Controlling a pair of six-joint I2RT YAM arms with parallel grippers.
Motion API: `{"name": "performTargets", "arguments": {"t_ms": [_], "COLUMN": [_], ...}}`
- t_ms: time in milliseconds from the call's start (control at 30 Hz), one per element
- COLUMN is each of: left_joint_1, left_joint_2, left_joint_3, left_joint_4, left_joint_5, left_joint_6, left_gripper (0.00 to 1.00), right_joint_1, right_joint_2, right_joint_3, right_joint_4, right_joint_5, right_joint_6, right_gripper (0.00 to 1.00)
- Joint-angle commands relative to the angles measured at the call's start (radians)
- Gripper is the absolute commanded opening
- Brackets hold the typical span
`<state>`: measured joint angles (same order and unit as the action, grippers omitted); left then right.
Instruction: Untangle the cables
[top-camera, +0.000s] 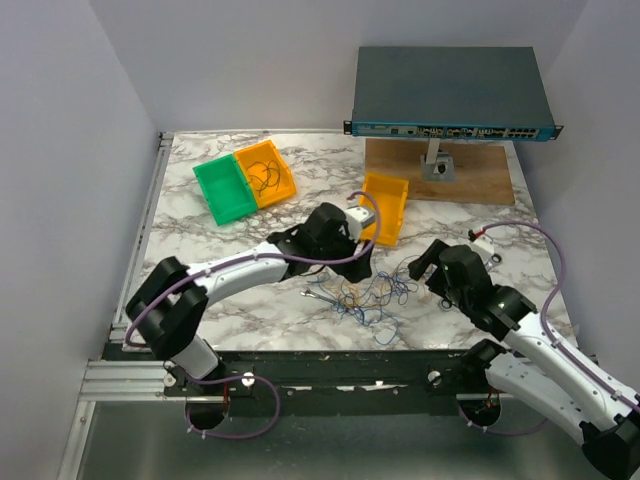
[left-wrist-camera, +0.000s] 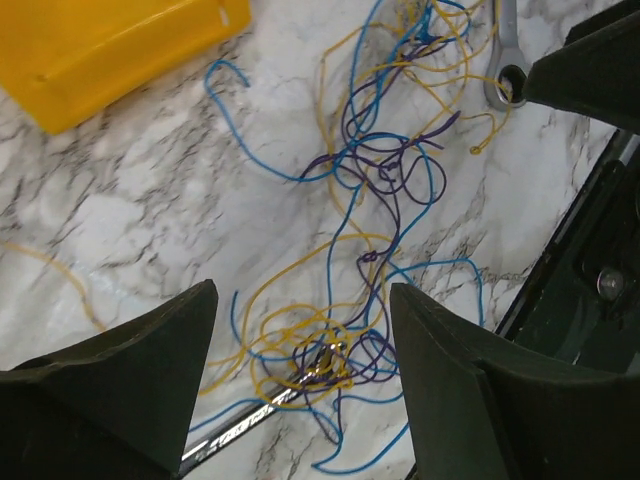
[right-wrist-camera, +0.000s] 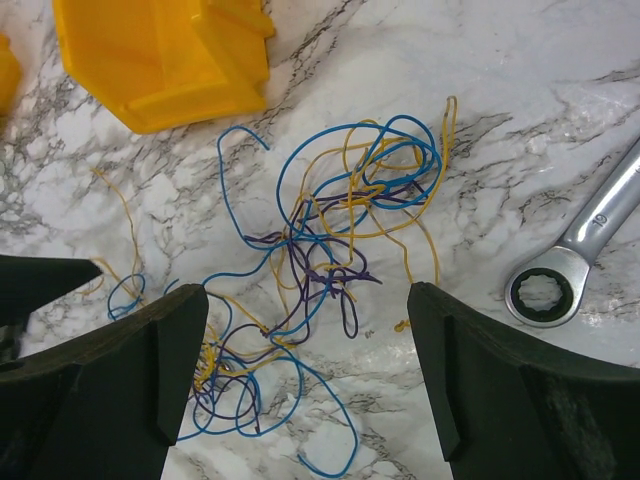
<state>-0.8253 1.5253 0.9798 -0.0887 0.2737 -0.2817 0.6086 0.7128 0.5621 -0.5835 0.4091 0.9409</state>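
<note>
The cables (top-camera: 372, 296) are a loose tangle of thin blue, yellow and purple strands lying on the marble table, near its front edge. In the left wrist view the cables (left-wrist-camera: 372, 170) trail down into a denser knot that sits over a silver tool shaft (left-wrist-camera: 235, 432). My left gripper (left-wrist-camera: 302, 300) hovers open above that knot, touching nothing. My right gripper (right-wrist-camera: 305, 295) is open too, over the cables (right-wrist-camera: 330, 250), with only strands and marble showing between its fingers. In the top view the left gripper (top-camera: 358, 264) and the right gripper (top-camera: 420, 270) flank the tangle.
A silver ring wrench (right-wrist-camera: 572, 258) lies right of the tangle. A yellow bin (top-camera: 385, 206) stands just behind it. A green bin (top-camera: 224, 190) and an orange bin (top-camera: 268, 172) sit at the back left. A network switch (top-camera: 450, 95) stands over a wooden board (top-camera: 470, 172).
</note>
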Motion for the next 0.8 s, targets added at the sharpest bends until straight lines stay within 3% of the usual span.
{"name": "performTargets", "arguments": {"t_ms": [0, 100, 267, 600, 667, 733, 767], "left_joint_1": [-0.087, -0.127, -0.135, -0.135, -0.135, -0.135, -0.135], "left_joint_2": [0.13, 0.22, 0.343, 0.369, 0.37, 0.371, 0.367], "left_joint_3": [0.131, 0.22, 0.327, 0.318, 0.322, 0.327, 0.327], "left_joint_4": [-0.001, -0.044, -0.11, -0.134, -0.148, -0.165, -0.166], "left_joint_5": [0.054, 0.018, 0.0, -0.033, -0.04, -0.045, -0.046], "left_joint_6": [0.112, 0.135, 0.131, 0.131, 0.136, 0.142, 0.141], "left_gripper": [0.7, 0.66, 0.49, 0.44, 0.3, 0.02, 0.0], "right_joint_1": [0.001, 0.002, 0.0, 0.002, 0.002, 0.002, 0.002], "right_joint_2": [-0.031, -0.048, -0.08, -0.098, -0.101, -0.104, -0.104], "right_joint_3": [-0.025, -0.027, -0.026, -0.032, -0.039, -0.044, -0.048], "right_joint_4": [0.006, -0.001, 0.005, 0.001, 0.005, 0.009, 0.012], "right_joint_5": [0.019, 0.028, 0.031, 0.042, 0.039, 0.039, 0.036], "right_joint_6": [0.029, 0.044, 0.042, 0.035, 0.036, 0.037, 0.036], "right_gripper": [0.89, 0.89, 0.89, 0.89, 0.89, 0.89, 0.89]}}
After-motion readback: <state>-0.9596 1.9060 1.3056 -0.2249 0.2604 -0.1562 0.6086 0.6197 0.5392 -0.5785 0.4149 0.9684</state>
